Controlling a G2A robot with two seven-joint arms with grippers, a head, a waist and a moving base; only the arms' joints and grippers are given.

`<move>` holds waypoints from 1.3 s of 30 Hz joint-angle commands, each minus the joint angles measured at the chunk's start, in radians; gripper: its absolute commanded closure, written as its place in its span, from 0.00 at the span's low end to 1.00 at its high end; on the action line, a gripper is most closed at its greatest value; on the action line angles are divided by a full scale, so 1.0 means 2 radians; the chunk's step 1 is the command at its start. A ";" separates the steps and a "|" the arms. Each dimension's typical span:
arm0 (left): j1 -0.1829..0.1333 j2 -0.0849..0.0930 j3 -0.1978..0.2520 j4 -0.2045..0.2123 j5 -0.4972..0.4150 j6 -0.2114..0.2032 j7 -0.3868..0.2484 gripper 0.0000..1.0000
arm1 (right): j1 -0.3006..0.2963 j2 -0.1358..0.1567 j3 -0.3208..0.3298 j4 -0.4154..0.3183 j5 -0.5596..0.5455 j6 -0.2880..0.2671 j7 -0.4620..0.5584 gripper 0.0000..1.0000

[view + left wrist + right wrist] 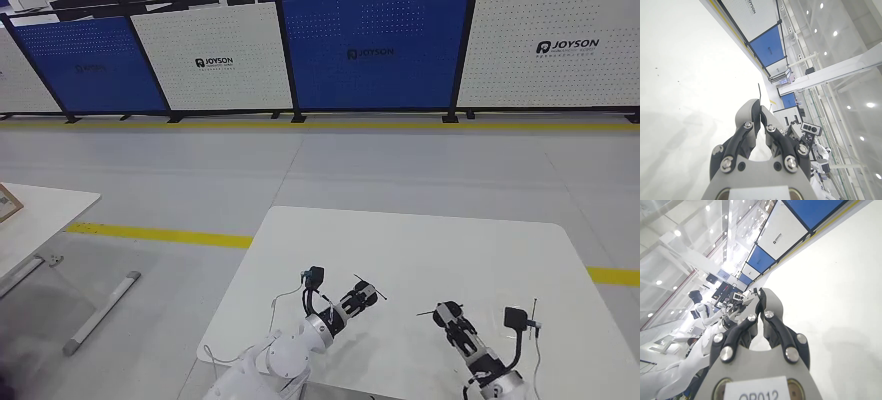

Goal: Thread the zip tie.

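Left gripper [760,106] clenched on zip tie [759,91] | right gripper [759,294] clenched on thin strip [424,313] | advise: line ends up, feed slowly

Lighting: bright, even, from overhead. Sources: rows of round white ceiling lamps [835,33], each with a small halo, in both wrist views. Glare: the flat white table top [687,56] washes out to near blank white, and the thin black plastic zip tie [759,92] reads against it as a dark silhouette. The glossy pale grey floor [300,170] shows soft sheen across the upper middle of the top view. Distortion: wide-angle bowing in both wrist views, where the blue and white partition panels [787,236] lean and curve.
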 commanded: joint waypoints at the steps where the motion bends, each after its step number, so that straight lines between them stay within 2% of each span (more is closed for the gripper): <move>1: 0.000 0.000 0.000 0.000 0.000 0.000 0.000 1.00 | 0.000 0.000 0.000 0.000 0.002 -0.001 0.000 1.00; 8: 0.000 0.000 0.000 0.000 0.000 0.000 0.000 1.00 | 0.000 0.000 0.000 0.000 0.002 -0.001 0.000 1.00; 12: 0.000 0.000 0.000 0.000 0.000 0.000 0.000 1.00 | 0.000 -0.006 -0.008 0.001 -0.019 0.018 -0.024 1.00; 17: 0.000 0.000 0.000 0.000 0.000 0.000 0.000 1.00 | 0.011 -0.020 -0.037 0.029 0.000 -0.015 -0.030 1.00; 23: 0.000 0.000 0.000 0.000 0.000 0.000 0.000 1.00 | 0.008 -0.033 -0.052 0.047 -0.026 -0.035 -0.091 1.00; 32: 0.000 0.000 0.000 0.000 0.000 0.000 0.000 1.00 | 0.007 -0.035 -0.050 0.042 -0.014 -0.033 -0.086 1.00; 33: 0.000 0.000 0.000 0.000 0.000 0.000 0.000 1.00 | 0.005 -0.036 -0.047 0.036 0.005 -0.027 -0.086 1.00; 36: 0.000 0.000 0.000 0.000 0.000 0.000 0.000 1.00 | 0.001 -0.041 -0.044 0.018 0.009 0.007 -0.104 1.00; 39: 0.000 0.000 0.000 0.000 0.000 0.000 0.000 1.00 | 0.005 -0.049 -0.049 0.002 0.004 0.057 -0.132 1.00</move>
